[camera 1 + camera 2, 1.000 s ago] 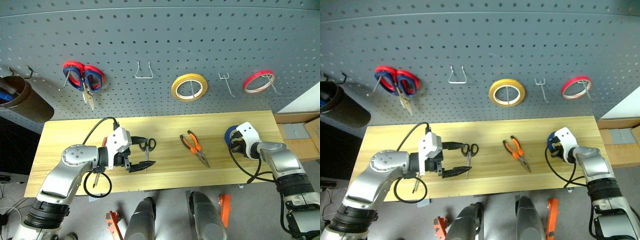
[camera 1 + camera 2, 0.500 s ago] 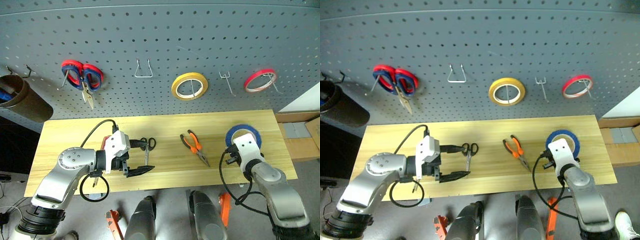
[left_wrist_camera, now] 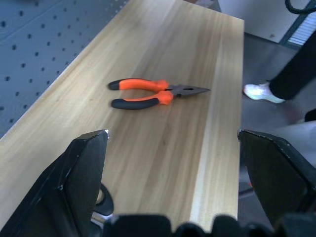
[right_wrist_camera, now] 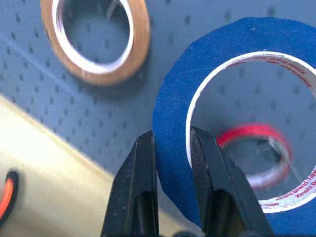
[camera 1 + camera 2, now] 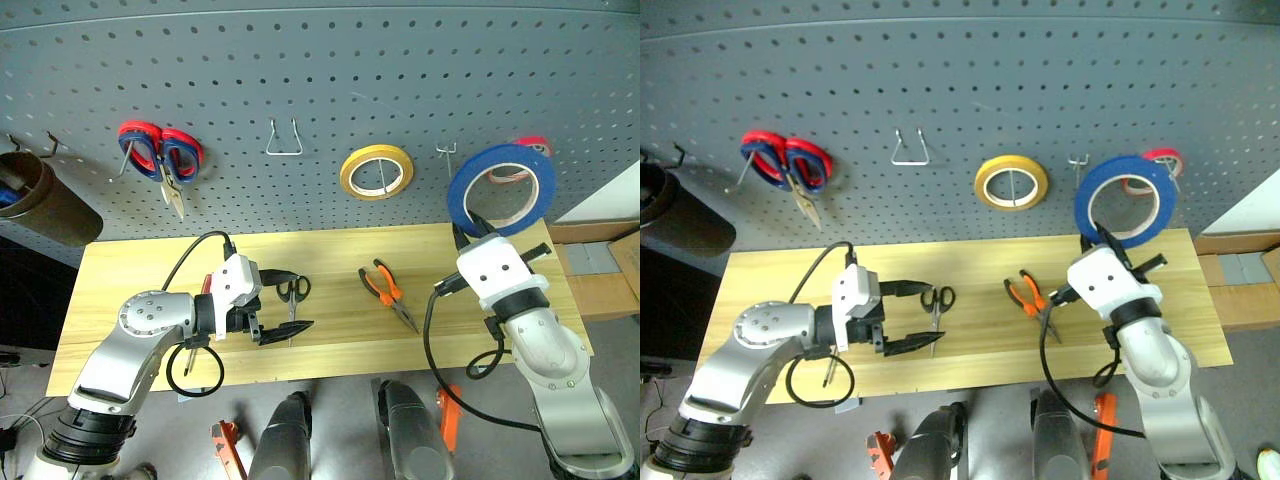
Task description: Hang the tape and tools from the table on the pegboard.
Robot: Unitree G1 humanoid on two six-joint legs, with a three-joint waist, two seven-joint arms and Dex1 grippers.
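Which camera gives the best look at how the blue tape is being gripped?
The right wrist view: the right gripper pinches the blue tape through its rim, fingers either side. The head views show the whole ring raised before the pegboard.

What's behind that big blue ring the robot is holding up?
Behind the blue tape is the pegboard. The thin red roll shows through its hole, partly covered by the blue band; the hook carrying it can't be made out.

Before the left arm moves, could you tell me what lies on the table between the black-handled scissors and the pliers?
Nothing: the left eye view shows bare table between the black-handled scissors and the pliers.
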